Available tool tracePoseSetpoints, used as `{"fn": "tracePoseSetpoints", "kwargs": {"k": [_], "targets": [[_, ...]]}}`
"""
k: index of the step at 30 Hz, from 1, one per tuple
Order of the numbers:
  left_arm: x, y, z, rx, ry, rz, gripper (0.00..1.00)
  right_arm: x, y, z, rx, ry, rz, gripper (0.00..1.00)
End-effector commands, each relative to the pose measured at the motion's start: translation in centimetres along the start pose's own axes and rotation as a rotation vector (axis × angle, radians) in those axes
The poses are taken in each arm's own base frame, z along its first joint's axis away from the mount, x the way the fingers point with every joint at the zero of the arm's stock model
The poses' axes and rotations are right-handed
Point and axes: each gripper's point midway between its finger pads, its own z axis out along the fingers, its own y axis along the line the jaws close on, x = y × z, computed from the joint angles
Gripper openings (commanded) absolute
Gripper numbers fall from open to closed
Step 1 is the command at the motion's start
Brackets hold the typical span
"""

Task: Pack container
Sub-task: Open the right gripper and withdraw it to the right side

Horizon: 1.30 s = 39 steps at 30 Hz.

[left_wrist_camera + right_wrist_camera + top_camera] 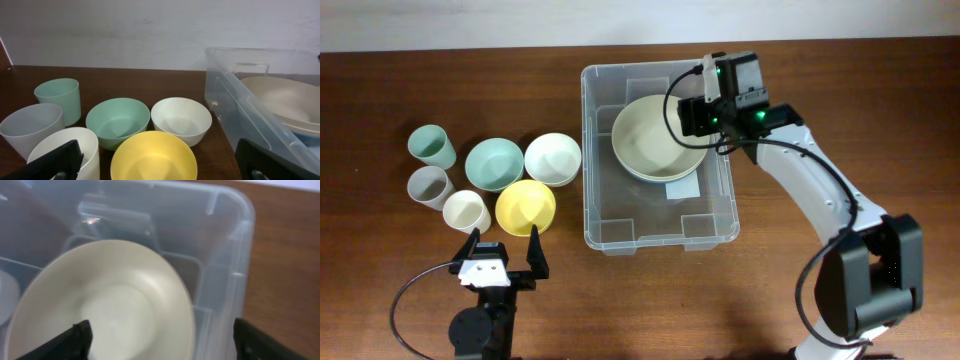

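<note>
Overhead view shows the container [660, 232] in the middle of the table [400, 80], with a large cream bowl [655, 140] lying inside its far half. The right gripper [162, 342] hangs over this bowl with its fingers spread wide and it holds nothing. The left gripper [504, 248] is also released, just beside a yellow bowl [525, 207]. Left of the container stand a mint bowl [494, 164], a white bowl [552, 159] and three cups [431, 146].

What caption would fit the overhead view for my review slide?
Open right gripper over the cream bowl inside the clear container; open left gripper near unpacked bowls and cups.
</note>
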Motion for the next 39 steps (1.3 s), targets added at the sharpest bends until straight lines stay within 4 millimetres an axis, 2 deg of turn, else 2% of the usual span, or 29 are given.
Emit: {"fn": "tracePoseSetpoints", "kwargs": {"k": [1,2,5,9,11,15,19,22,39], "targets": [[0.2,-0.1,0.0,0.01,0.0,0.019,1.0,-4.7,-4.9,-5.9,0.198,-0.129,0.083,0.96],[0.2,-0.1,0.0,0.01,0.0,0.019,1.0,-4.6,-6.7,-6.9,0.252,-0.118,0.101,1.0],[0.2,-0.1,0.0,0.01,0.0,0.019,1.0,-3.3,-11.8,-9.3,0.381,-0.078,0.164,0.99],[0.2,-0.1,0.0,0.01,0.0,0.019,1.0,-0.7,-18.5,-11.6,0.484,-0.022,0.278,0.99],[0.2,-0.1,0.0,0.01,0.0,0.019,1.0,0.3,-21.0,-12.5,0.523,-0.005,0.323,0.99],[0.2,-0.1,0.0,0.01,0.0,0.019,1.0,1.7,-24.4,-13.9,0.578,0.004,0.386,0.99],[0.2,-0.1,0.0,0.01,0.0,0.019,1.0,3.0,-26.3,-14.9,0.611,0.026,0.428,0.99],[0.2,-0.1,0.0,0.01,0.0,0.019,1.0,3.3,-26.9,-15.2,0.621,0.027,0.44,0.99],[0.2,-0.1,0.0,0.01,0.0,0.019,1.0,3.3,-26.9,-15.2,0.621,0.027,0.44,0.99]]}}
